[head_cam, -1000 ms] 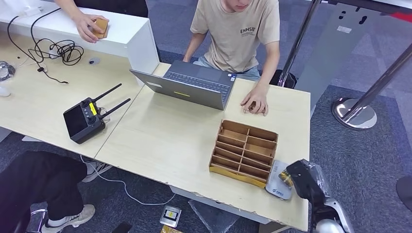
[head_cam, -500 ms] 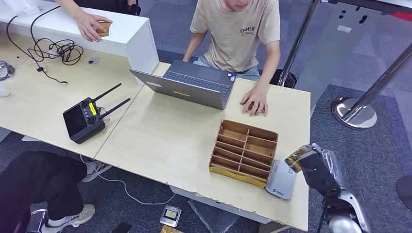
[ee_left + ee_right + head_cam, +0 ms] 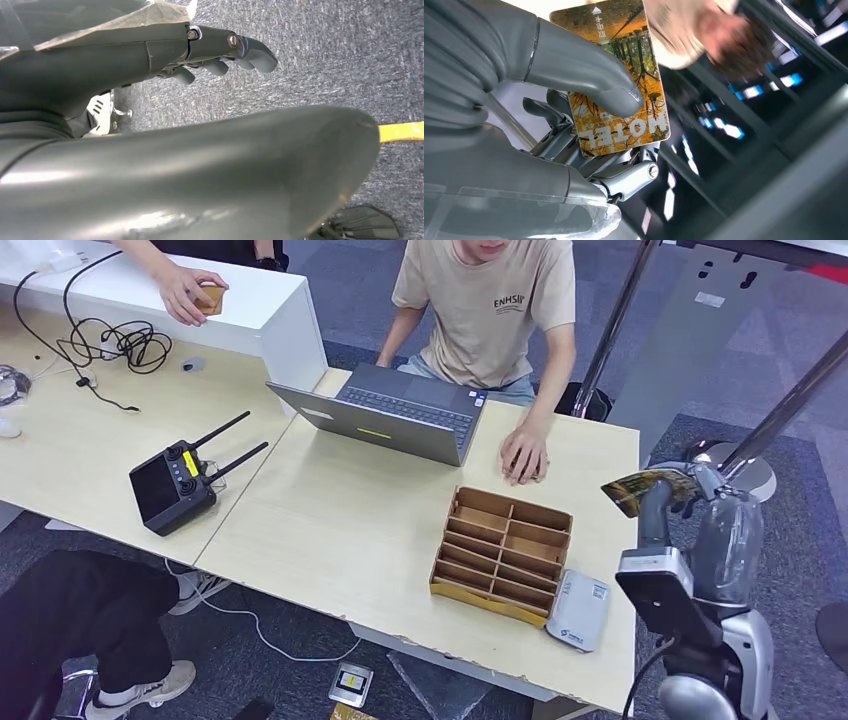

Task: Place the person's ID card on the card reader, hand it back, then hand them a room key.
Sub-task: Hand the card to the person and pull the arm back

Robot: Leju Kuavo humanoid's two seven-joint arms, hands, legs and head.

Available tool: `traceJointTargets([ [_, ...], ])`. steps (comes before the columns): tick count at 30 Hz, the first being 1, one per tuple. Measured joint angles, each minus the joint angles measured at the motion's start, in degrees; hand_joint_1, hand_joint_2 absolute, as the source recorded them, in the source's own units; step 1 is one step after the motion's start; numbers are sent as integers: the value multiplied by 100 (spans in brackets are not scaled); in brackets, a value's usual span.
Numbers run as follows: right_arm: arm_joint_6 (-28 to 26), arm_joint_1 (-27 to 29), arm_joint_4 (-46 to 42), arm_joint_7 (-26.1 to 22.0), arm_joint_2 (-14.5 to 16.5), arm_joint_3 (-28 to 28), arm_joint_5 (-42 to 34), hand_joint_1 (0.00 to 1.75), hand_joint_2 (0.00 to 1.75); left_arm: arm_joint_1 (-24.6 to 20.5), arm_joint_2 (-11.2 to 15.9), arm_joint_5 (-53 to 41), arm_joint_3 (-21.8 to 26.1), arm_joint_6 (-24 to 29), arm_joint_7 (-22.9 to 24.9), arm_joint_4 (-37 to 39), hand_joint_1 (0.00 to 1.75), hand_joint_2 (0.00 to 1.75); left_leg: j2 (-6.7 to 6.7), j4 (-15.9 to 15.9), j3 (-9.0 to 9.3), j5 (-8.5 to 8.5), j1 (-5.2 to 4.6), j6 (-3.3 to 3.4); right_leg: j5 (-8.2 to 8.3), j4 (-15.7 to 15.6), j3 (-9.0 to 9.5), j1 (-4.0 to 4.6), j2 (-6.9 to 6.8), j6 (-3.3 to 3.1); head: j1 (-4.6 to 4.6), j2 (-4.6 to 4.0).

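Observation:
My right hand (image 3: 668, 502) is raised off the table's right edge and pinches an orange card printed "HOTEL" (image 3: 640, 488). In the right wrist view the thumb (image 3: 584, 75) presses that card (image 3: 634, 115) against the fingers behind it. The grey card reader (image 3: 578, 611) lies flat near the table's front edge, beside a cardboard divider box (image 3: 505, 552). A person in a beige shirt sits across the table with one hand (image 3: 523, 453) flat on it. My left hand (image 3: 220, 50) hangs over grey carpet with nothing in it, fingers loosely extended.
A grey laptop (image 3: 390, 420) stands open in front of the seated person. A black controller with two antennas (image 3: 175, 485) lies at the left. Cables (image 3: 120, 340) trail below a white counter, where another person's hand (image 3: 188, 290) rests. A stanchion base (image 3: 730, 475) stands at the right.
My right hand rose from beside the card reader at the table's front edge to well above it, carrying the orange card up and toward the seated person.

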Motion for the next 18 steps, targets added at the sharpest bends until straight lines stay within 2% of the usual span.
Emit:
traceJointTargets([
  [3, -457, -96, 65, 30, 270, 247, 818, 175, 175, -4, -25, -48, -8, -14, 5, 0, 0, 0, 1, 0, -1, 0, 0, 0, 0, 0, -1, 0, 0, 0, -1, 0],
  [6, -694, -199, 239, 52, 482, 482, 1177, 175, 175, -9, -50, -87, -25, -40, 8, 0, 0, 0, 0, 0, -3, 0, 0, 0, 0, 0, -1, 0, 0, 0, 1, 0],
  [13, -945, -778, 760, 123, 775, 786, 2226, 175, 175, -16, -80, -256, -147, -104, 75, 0, 0, 0, 0, 1, -5, 0, -1, 0, 1, 0, -5, -1, 0, 0, 1, 0],
  [18, -955, -1077, 1133, 123, 921, 886, 2381, 175, 175, -18, -93, -282, -242, -104, 71, 0, 0, 0, 0, 1, -7, 0, -1, 0, 0, 0, -8, -1, 0, 0, 1, 0],
])
